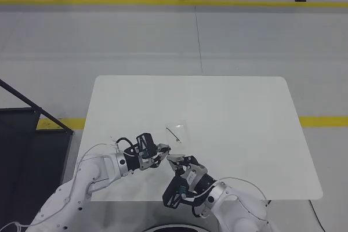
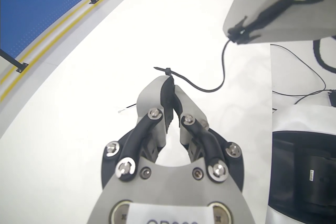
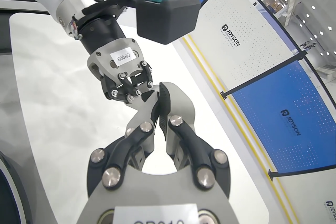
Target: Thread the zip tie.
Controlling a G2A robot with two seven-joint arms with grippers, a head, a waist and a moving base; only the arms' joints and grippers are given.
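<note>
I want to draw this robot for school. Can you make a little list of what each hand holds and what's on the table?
left gripper: shut on the black zip tie, right by its head
right gripper: shut on the strap farther along
black zip tie: hangs in a curve between both grippers, above the table
table: white
spare tie: lies flat on the table beyond the grippers

Bright, even overhead light — white table [image 2: 65, 117] glares, shadows faint; wrist views bend at edges.
</note>
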